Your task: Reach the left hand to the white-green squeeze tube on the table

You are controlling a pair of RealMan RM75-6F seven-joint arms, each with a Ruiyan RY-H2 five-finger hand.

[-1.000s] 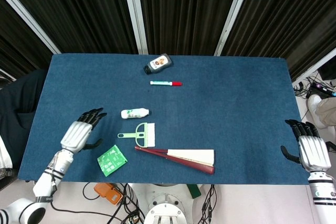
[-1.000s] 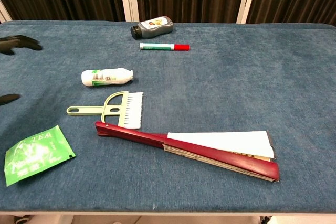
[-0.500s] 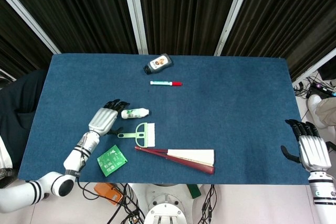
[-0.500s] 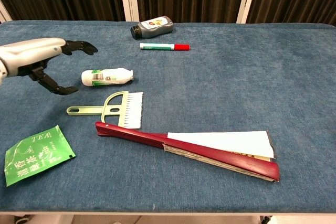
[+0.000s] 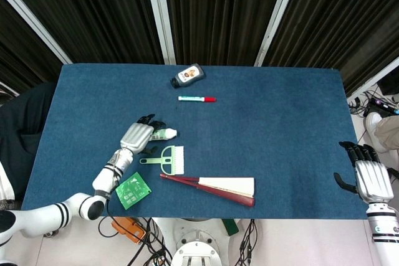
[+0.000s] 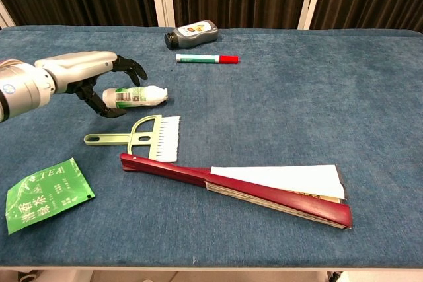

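The white-green squeeze tube [image 5: 164, 133] [image 6: 140, 96] lies flat on the blue table [image 5: 280, 129], left of centre. My left hand [image 5: 138, 136] [image 6: 84, 72] is at the tube's left end. Its dark fingers [image 6: 129, 65] arch over that end and the thumb sits below it, spread apart. I cannot tell whether they touch the tube. The tube's cap end points right and is uncovered. My right hand [image 5: 369, 179] rests open at the table's near right corner, shown only in the head view.
A dark bottle [image 5: 188, 75] [image 6: 192, 33] and a red-capped marker [image 5: 197, 98] [image 6: 207, 59] lie farther back. A pale green brush [image 5: 167, 159] [image 6: 149, 137], a red folding fan [image 5: 212, 188] [image 6: 251, 186] and a green tea packet [image 5: 133, 190] [image 6: 46, 193] lie nearer the front.
My left hand has moved right across the table from the left edge to the tube's left end, its fingers now around that end. The right hand has not moved.
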